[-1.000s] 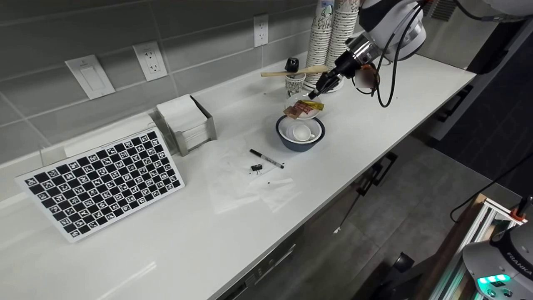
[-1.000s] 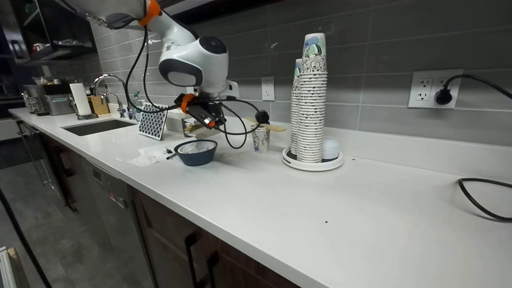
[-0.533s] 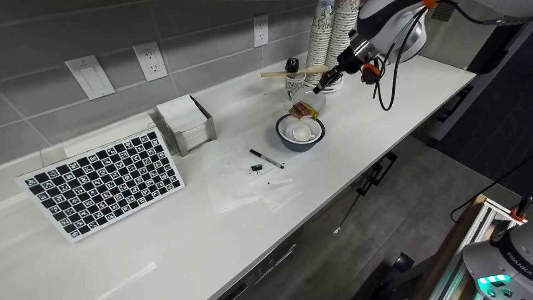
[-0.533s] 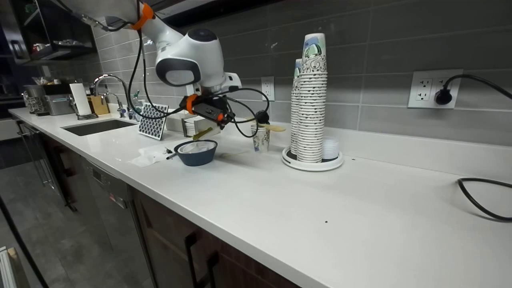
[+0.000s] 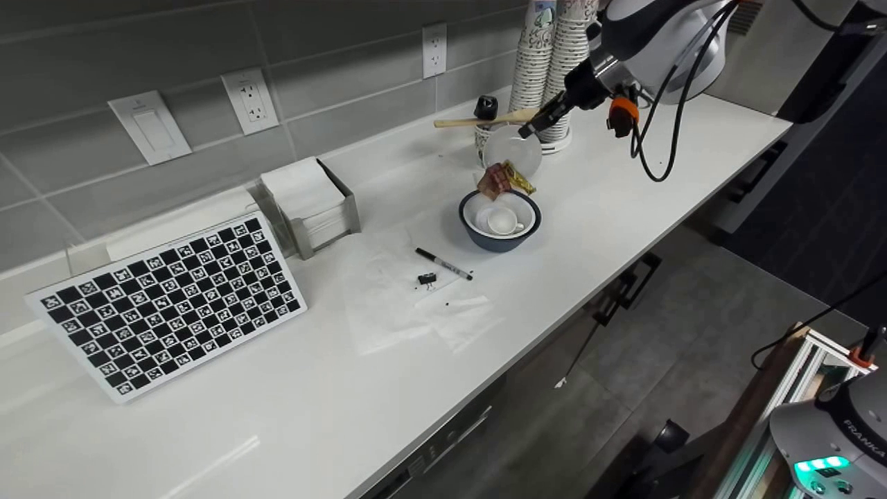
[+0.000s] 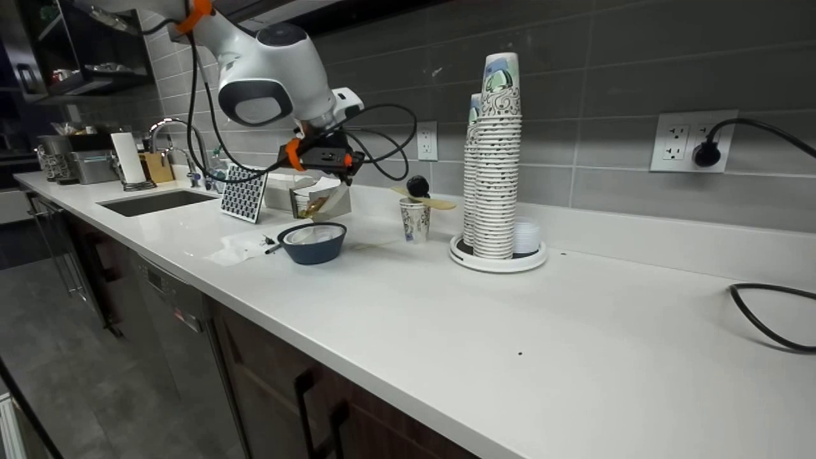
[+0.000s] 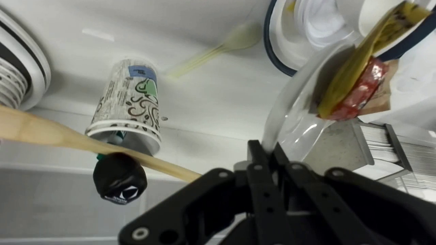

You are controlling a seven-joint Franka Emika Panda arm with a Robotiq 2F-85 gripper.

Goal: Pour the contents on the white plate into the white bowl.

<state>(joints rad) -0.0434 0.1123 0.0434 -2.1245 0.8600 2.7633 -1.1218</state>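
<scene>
White countertop [image 5: 298, 395], plate [image 7: 298, 131] (tilted) in hand [image 7: 267, 149].

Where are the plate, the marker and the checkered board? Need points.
Plate [image 5: 511, 147], in an exterior view: bare part of its face.
Marker [image 5: 445, 265], in an exterior view: barrel.
Checkered board [image 5: 173, 305], in an exterior view: middle of patterned face.

Three flat packets [image 5: 494, 181]: one yellow [image 7: 356, 68], one red [image 7: 364, 88], one brown [image 7: 381, 97]
One round white plate [image 5: 511, 149], one dark blue bowl [image 6: 315, 252], one white bowl [image 7: 281, 41], two tall stacks of patterned paper cups [image 6: 498, 178].
</scene>
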